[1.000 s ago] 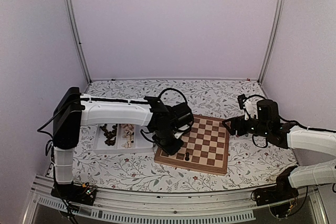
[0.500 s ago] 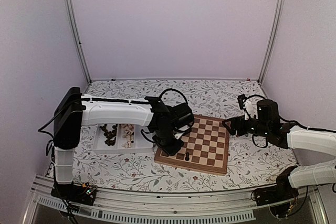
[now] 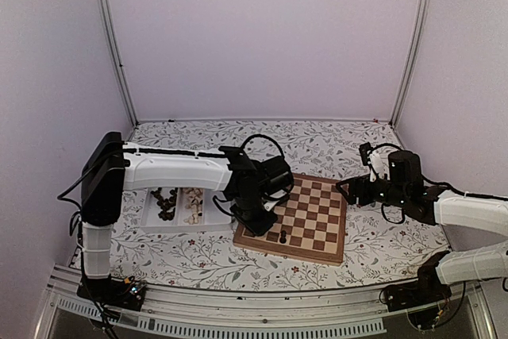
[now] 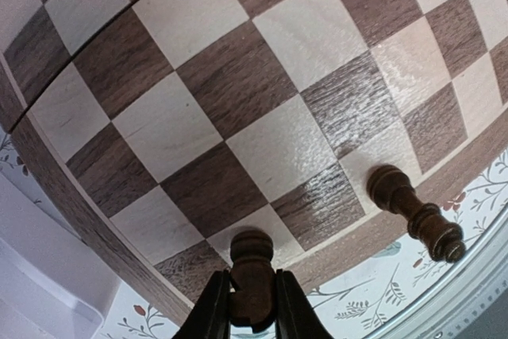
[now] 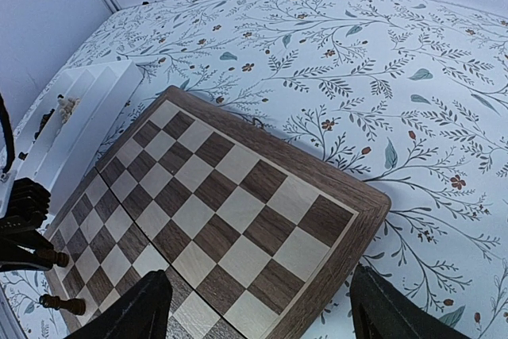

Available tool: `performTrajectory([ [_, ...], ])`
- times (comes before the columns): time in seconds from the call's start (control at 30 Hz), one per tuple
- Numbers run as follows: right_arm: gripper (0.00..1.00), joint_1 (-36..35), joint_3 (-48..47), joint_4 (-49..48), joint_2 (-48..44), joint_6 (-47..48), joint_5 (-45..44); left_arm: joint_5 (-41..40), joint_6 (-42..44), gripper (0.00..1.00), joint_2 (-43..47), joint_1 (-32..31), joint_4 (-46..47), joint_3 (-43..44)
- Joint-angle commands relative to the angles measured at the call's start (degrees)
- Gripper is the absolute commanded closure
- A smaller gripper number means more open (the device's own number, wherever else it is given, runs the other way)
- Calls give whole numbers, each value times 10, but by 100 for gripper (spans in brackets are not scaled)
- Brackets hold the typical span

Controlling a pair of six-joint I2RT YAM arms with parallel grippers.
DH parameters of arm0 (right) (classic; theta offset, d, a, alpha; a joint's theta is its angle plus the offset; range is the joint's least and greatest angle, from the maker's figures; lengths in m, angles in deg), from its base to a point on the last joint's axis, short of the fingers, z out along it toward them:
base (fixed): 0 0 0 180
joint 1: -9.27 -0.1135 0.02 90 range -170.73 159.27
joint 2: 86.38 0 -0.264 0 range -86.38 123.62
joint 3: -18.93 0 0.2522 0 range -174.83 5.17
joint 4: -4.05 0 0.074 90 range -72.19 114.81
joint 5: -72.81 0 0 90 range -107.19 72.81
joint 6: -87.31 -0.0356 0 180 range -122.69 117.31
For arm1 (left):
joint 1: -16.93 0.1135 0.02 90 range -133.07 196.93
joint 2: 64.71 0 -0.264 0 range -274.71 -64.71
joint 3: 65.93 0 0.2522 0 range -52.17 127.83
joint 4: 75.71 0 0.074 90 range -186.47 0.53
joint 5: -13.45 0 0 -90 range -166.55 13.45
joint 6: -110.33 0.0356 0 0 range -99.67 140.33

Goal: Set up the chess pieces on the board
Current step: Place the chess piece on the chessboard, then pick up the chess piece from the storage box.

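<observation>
1. Two fingers of my left gripper (image 4: 252, 306) are pressed in on a dark chess piece (image 4: 252, 263), pinching it at the bottom centre of my left wrist view. It hangs over a light square in the nearest row of the board (image 4: 238, 117). I cannot tell whether its base touches the wood.
2. Toward the lower right of that same view, a second dark piece (image 4: 413, 212) stands on another light square of the edge row. It is near the one I hold but apart from it.
3. In the overhead view the board lies in the lower middle of the frame, turned at a slight angle, with both dark pieces at its near edge.
4. Just left of the board sits a white tray (image 3: 181, 228). Its left compartment holds dark pieces (image 3: 165, 202) and its middle compartment holds pale pieces (image 3: 192, 204).
5. At the right of the overhead frame, my right gripper (image 3: 349, 192) hovers by the board's right edge. Its fingers are spread wide and grip nothing; in my right wrist view they sit at the two bottom corners, above the board.
6. Farthest back, the flowered tablecloth (image 3: 317, 144) runs to the rear wall at the upper middle of the frame.
</observation>
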Motion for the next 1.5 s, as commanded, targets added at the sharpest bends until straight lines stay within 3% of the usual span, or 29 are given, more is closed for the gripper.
performTrajectory([
  [0.0, 20, -3, -1, -9, -1, -1, -1, 4, 8, 78, -13, -8, -19, 9],
  [1.0, 19, -3, -2, -9, 4, 0, -1, -18, 32, 59, 44, 20, -22, 5],
  [1.3, 19, -4, -2, -10, 5, -1, -1, 47, 64, 55, 161, 72, -19, -58],
  [1.47, 19, -2, -2, -11, 6, -1, 2, 21, 65, 54, 240, 168, 36, -149],
])
